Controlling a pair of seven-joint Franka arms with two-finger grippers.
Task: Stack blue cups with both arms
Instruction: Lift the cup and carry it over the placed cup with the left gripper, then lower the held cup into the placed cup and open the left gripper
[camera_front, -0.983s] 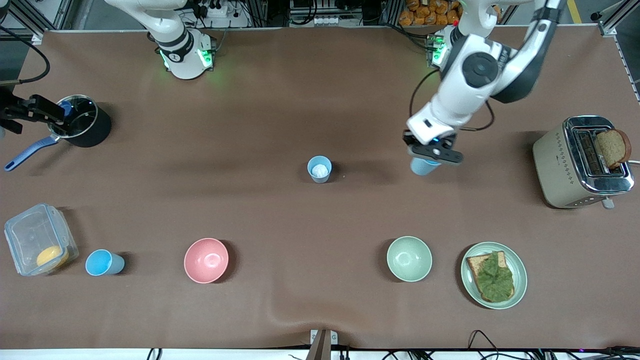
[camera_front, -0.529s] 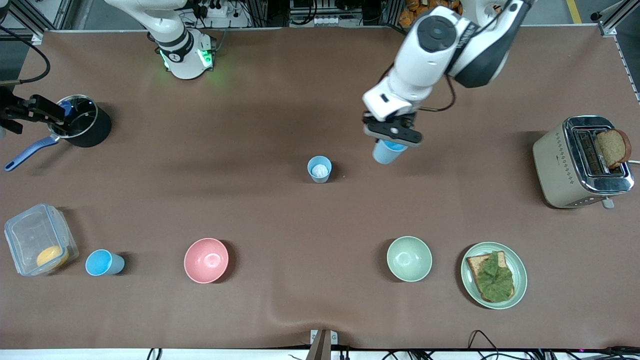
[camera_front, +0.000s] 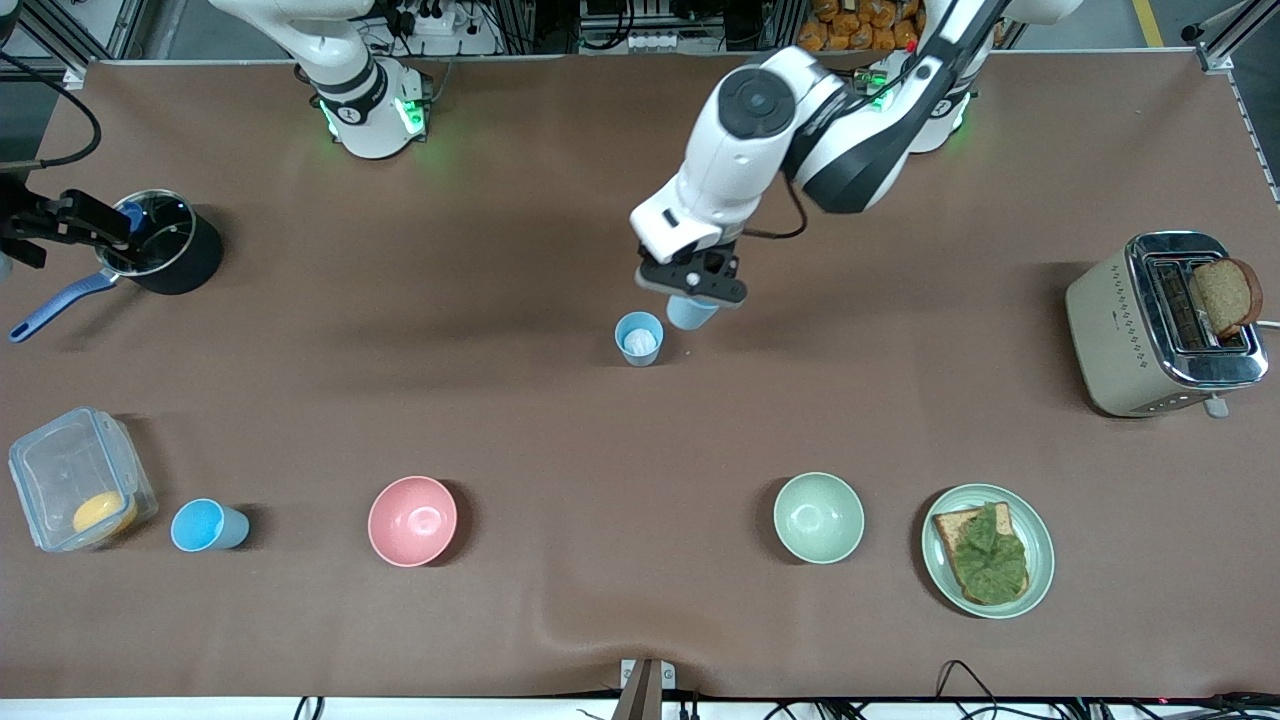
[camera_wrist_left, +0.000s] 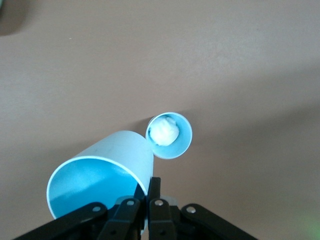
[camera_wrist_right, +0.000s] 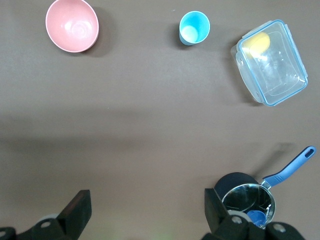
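Two blue cups matter mid-table: left hand (camera_front: 692, 289) clenches one cup (camera_front: 690, 311) over the table beside the standing cup (camera_front: 639, 338), seemingly off-centre, risking toppling it; right hand (camera_wrist_right: 145, 217), spread, waits over the pot (camera_front: 165, 243).

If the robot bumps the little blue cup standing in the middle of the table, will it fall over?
Probably, yes. The middle blue cup looks like thin plastic, so likely light. It tapers toward a smaller base, so a knock near the rim could tip it, and it might then roll in a curve. The white lump inside may steady it slightly.
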